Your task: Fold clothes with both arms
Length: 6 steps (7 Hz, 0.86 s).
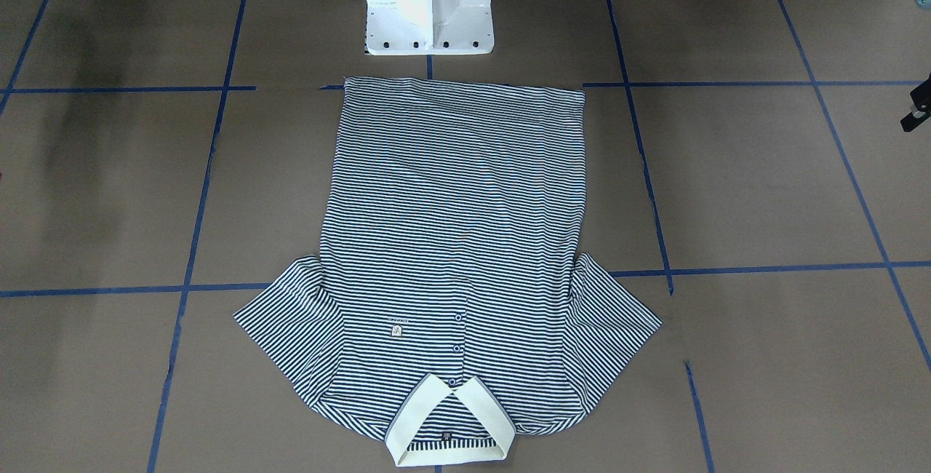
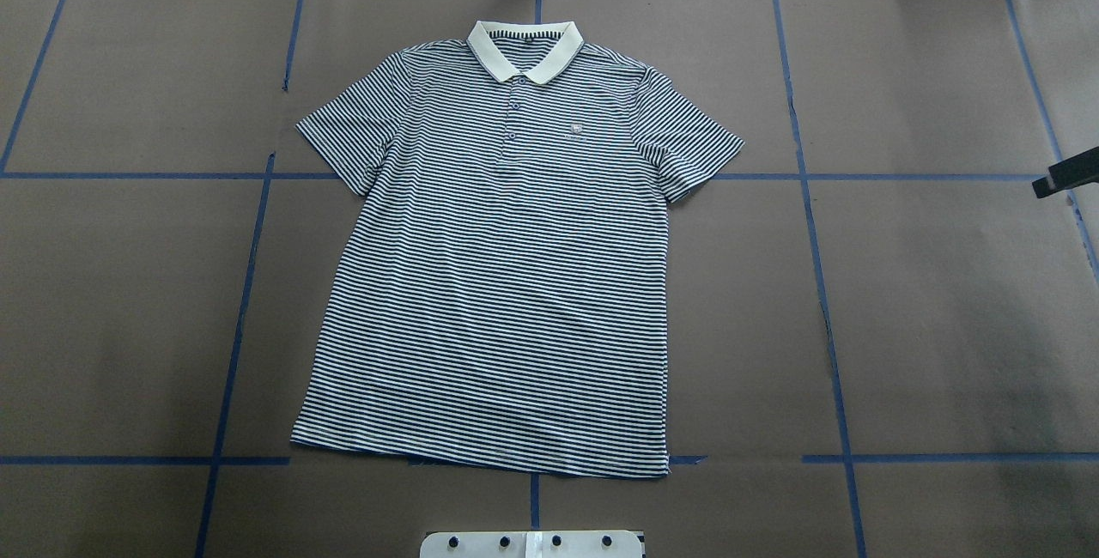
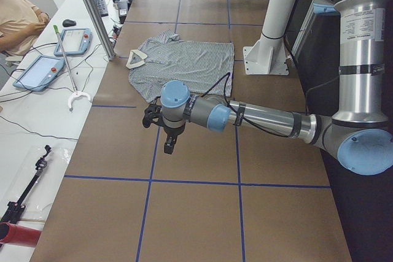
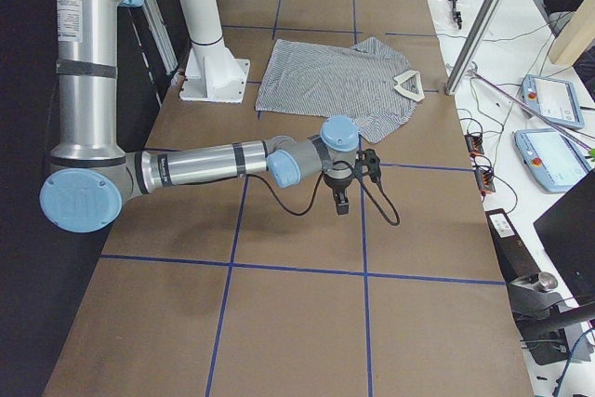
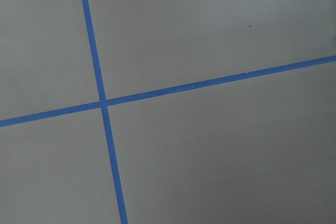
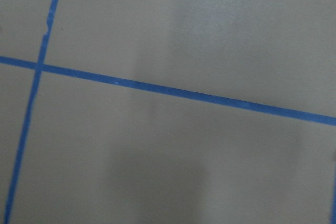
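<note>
Left arm (image 3: 258, 118), right arm (image 4: 204, 163) sit wide of the polo shirt (image 2: 506, 283) (fingers' (image 3: 168, 146) state: cannot tell); uneven grasps could skew the fold.

The shirt (image 2: 506, 266) lies flat mid-tabletop (image 2: 927, 326), hem near the pedestal (image 1: 429, 7), collar (image 2: 524, 47) toward the far edge. The left end effector (image 3: 169, 146) hangs well off its left, the right end effector (image 4: 340, 204) well off its right, both above the tabletop.

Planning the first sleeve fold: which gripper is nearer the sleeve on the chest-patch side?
Right. The right gripper hovers over the table beyond that sleeve, past the blue tape line. The left gripper hovers on the opposite side of the shirt, beyond the other sleeve.
</note>
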Motion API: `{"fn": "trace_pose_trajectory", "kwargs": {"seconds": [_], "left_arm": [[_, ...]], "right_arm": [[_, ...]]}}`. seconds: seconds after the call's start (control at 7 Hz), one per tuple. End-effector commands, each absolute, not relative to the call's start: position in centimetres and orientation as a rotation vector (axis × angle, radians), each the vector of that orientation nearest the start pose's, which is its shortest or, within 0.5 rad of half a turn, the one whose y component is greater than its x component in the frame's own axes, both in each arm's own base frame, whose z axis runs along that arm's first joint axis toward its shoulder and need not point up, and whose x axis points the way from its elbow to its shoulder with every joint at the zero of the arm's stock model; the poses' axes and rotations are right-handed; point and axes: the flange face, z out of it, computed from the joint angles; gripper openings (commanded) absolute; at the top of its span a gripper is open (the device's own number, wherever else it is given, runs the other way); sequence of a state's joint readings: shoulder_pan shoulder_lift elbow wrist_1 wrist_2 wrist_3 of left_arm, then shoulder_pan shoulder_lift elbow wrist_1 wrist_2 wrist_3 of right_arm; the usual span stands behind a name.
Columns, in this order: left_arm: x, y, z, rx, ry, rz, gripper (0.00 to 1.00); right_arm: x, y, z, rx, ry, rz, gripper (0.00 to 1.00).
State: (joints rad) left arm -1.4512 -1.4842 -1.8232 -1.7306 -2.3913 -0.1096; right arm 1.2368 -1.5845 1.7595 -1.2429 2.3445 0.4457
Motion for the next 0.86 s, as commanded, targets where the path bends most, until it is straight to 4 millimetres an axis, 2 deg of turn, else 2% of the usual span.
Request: {"fn": "trace_pose_trajectory", "kwargs": {"seconds": [0.0,0.14,0.29,0.43,0.57,0.71], "left_arm": [[-0.4,-47.1,55.1,0.223,0.844,0.148,1.00],[-0.4,-47.0,54.9,0.226,0.845,0.150,1.00],[-0.4,-47.0,55.0,0.225,0.845,0.151,1.00],[-0.4,-46.9,54.9,0.228,0.845,0.152,1.00],[-0.4,-46.8,54.7,0.233,0.846,0.154,1.00],[-0.4,-46.8,54.6,0.233,0.846,0.154,1.00]], "right_arm": [[-21.3,-53.3,45.2,0.080,-0.953,0.099,1.00],[-27.1,-54.7,41.8,0.086,-0.933,0.192,1.00],[-33.3,-56.2,39.7,0.123,-0.877,0.306,0.99],[-36.6,-59.0,38.7,0.126,-0.848,0.376,0.92],[-38.2,-60.3,39.2,0.106,-0.829,0.393,0.88],[-39.0,-60.7,40.5,0.109,-0.838,0.387,0.85]]}}
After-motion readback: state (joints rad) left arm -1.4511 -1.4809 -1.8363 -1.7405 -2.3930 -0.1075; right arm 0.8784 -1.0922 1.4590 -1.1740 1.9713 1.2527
